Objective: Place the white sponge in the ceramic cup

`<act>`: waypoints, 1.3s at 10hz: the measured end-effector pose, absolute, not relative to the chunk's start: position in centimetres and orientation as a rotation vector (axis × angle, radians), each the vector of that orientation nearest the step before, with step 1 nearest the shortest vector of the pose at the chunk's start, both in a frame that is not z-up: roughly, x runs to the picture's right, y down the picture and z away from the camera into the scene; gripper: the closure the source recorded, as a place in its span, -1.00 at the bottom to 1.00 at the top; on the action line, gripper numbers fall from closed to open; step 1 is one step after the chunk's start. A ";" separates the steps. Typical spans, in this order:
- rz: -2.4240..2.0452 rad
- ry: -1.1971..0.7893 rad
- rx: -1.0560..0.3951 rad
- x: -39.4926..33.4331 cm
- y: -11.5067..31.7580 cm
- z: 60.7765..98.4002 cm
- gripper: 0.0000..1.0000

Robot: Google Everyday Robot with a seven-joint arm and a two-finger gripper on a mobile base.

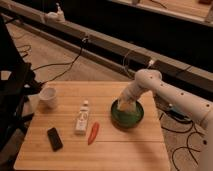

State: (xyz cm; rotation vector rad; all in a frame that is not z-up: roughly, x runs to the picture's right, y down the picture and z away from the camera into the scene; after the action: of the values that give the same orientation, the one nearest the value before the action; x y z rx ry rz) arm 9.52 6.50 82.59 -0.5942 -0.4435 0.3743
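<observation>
White sponge (131, 109) sat inside the green bowl (115, 119), at the right-hand side of the wooden surface (125, 150), a pale block against the dark bowl floor. Gripper (125, 103) was over the bowl, arm (170, 97) reaching in from the right and angled steeply downward, presumably so the wrist cleared the rim. Fingers were closed tight and appeared pinched on the sponge; being soft, it likely squashed to let them meet so far. Gripper already rising, judging by how high it sat. Ceramic cup (48, 97) stood upright near the left edge, well apart from the bowl, mouth open upward. Between the two lay a white tube (82, 119) flat on its side, a red chilli (93, 133) just beside it, and a black flat object (54, 138) nearer the front left. Carry to the cup would probably need height to pass over the tube. Cup mouth looked narrow for the sponge; a careless release could leave it perched on the rim.
</observation>
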 end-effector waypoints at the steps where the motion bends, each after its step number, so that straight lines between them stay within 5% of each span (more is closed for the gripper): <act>1: 0.403 -0.524 -0.571 8.3 4.5 80.8 1.00; 6: 0.391 -0.948 -0.452 -1.4 -5.2 72.3 1.00; 13: 0.381 -0.983 -0.446 -2.2 -5.7 71.5 1.00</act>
State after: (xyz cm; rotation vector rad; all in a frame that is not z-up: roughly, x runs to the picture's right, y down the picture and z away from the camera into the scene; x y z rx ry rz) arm -2.22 -5.68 71.53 -0.4463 -0.9829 0.3807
